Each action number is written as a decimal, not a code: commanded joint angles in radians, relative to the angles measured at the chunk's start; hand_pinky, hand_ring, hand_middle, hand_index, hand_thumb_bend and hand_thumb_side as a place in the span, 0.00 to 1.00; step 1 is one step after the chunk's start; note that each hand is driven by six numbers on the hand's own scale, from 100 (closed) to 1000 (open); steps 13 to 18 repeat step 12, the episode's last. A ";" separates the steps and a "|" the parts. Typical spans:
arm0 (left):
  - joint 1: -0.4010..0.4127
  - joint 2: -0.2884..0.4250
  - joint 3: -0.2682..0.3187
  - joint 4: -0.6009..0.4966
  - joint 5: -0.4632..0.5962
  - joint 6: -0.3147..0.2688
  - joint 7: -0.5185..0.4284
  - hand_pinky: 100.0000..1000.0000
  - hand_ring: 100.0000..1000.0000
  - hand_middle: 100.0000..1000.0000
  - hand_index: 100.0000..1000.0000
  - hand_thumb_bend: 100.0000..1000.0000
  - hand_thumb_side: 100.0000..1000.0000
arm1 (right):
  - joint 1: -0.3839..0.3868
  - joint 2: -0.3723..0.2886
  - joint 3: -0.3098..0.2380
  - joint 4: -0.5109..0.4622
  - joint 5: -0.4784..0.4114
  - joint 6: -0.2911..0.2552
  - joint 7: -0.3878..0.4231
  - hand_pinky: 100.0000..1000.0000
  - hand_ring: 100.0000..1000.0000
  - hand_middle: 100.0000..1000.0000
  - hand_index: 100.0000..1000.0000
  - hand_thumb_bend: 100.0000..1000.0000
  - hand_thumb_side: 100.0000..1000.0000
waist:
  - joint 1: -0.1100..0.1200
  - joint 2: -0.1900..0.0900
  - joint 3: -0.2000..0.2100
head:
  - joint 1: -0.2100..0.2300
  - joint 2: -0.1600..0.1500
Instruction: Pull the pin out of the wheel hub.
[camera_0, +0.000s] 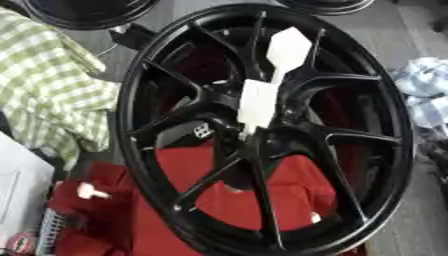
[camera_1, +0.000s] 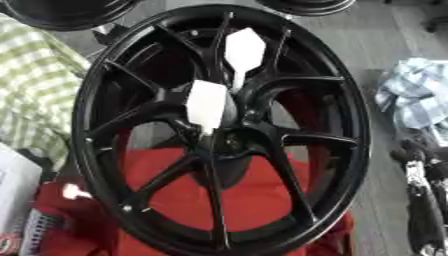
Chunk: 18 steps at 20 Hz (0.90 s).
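black wheel hub (camera_0: 262, 130), white pin (camera_0: 259, 102) at centre

A workshop or garage floor given over to car wheels: a large black alloy wheel hub (camera_0: 262, 130) stands tilted at centre on a red cloth (camera_0: 245, 190), white pieces (camera_1: 210, 102) fixed at its middle. Parts of two more black rims (camera_0: 87, 12) show along the far edge. Grey floor (camera_1: 394, 40) stretches to the right. A green-and-white checked cloth (camera_0: 48, 90) lies crumpled at left, and a blue-and-white rag (camera_1: 411, 95) at right, near dark gear (camera_1: 424, 195).
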 joint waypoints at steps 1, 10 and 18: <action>-0.004 -0.003 0.017 -0.105 0.152 0.019 0.128 0.58 0.68 0.63 0.78 0.00 0.70 | -0.001 -0.013 0.000 -0.024 -0.007 0.001 0.002 1.00 0.81 0.81 0.78 0.00 0.56 | 0.002 -0.022 0.003 | 0.009 -0.006; 0.075 -0.161 -0.039 -0.463 0.328 0.023 0.490 0.54 0.59 0.52 0.71 0.00 0.63 | -0.031 -0.061 0.006 -0.024 -0.065 -0.010 0.029 1.00 0.81 0.81 0.78 0.00 0.52 | -0.002 -0.016 -0.011 | 0.020 -0.013; 0.094 -0.219 -0.056 -0.505 0.333 0.021 0.530 0.54 0.59 0.52 0.70 0.00 0.64 | -0.038 -0.067 0.006 -0.024 -0.074 -0.013 0.034 1.00 0.81 0.81 0.78 0.00 0.53 | -0.004 -0.014 -0.012 | 0.022 -0.018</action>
